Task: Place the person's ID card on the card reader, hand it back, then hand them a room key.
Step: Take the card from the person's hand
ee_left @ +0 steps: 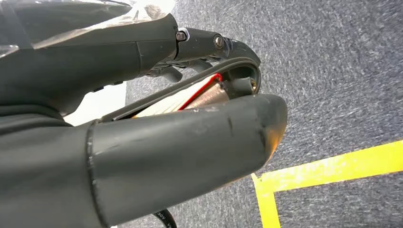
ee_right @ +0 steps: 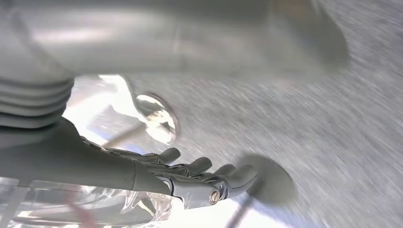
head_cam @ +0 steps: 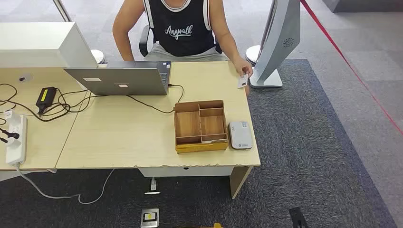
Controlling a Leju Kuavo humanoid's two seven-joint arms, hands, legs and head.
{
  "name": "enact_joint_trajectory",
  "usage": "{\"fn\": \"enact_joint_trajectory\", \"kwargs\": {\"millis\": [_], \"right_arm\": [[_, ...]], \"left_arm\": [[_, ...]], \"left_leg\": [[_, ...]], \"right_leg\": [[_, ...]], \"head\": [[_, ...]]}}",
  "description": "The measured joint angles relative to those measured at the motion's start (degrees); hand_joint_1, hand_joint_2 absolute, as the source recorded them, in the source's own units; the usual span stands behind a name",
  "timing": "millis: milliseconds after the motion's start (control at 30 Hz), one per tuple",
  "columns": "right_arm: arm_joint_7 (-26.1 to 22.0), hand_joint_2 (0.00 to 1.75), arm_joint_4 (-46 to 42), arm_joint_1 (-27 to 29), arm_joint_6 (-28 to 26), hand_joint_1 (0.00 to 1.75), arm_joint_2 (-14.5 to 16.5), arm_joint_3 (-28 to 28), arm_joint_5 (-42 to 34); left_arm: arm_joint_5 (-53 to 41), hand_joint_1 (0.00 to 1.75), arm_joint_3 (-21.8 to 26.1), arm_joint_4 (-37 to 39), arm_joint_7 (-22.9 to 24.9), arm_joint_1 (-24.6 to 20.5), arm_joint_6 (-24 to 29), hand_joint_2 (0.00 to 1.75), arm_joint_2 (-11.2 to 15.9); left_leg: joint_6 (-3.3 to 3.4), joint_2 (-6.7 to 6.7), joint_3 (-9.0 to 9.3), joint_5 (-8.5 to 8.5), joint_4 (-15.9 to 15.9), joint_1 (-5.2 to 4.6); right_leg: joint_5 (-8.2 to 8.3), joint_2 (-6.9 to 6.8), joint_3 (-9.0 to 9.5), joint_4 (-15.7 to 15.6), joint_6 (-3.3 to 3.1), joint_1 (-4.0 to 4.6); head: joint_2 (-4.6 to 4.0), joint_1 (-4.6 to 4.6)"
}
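Head view, ID card (head_cam: 242,81) (person's hand (head_cam: 243,68))

A desk (head_cam: 119,137) fills the left and centre of the head view, and a person (head_cam: 183,28) sits behind it at twelve o'clock. The person's hand (head_cam: 242,67) holds a card (head_cam: 242,81) over the desk's far right corner, at about one o'clock from the wooden tray (head_cam: 200,126). The card reader (head_cam: 240,135) lies just beside the tray, at its three o'clock. A laptop (head_cam: 121,78) stands at the tray's ten o'clock. A power strip (head_cam: 15,140) lies at nine o'clock by the desk's left edge, with a charger (head_cam: 46,96) behind it. A stand (head_cam: 275,47) rises from the floor at two o'clock, just off the desk.
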Motion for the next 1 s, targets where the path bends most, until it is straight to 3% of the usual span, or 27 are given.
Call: {"fn": "enact_joint_trajectory", "kwargs": {"millis": [500, 1000], "right_arm": [[0.0, 1.75, 1.2, -12.4, -4.3, 0.00, -6.4, 5.7, 0.1], [-7.4, 1.75, 2.4, -20.6, -8.9, 0.00, -7.1, 12.1, 0.1]], "left_arm": [[-0.6, 0.00, -0.3, 0.0, -1.0, 0.0, 0.0, 0.00, 0.0], [1.0, 0.00, -0.3, 0.0, -1.5, 0.0, 0.6, 0.00, -0.5]], "left_leg": [[0.04, -0.02, -0.01, 0.07, 0.0, -0.01], [0.08, -0.07, -0.12, 0.11, 0.0, -0.02]], "right_leg": [[0.04, -0.04, 0.03, 0.0, 0.02, -0.02], [0.09, -0.11, 0.02, 0.1, 0.02, -0.02]], "head": [[0.00, -0.01], [-0.01, -0.02]]}}
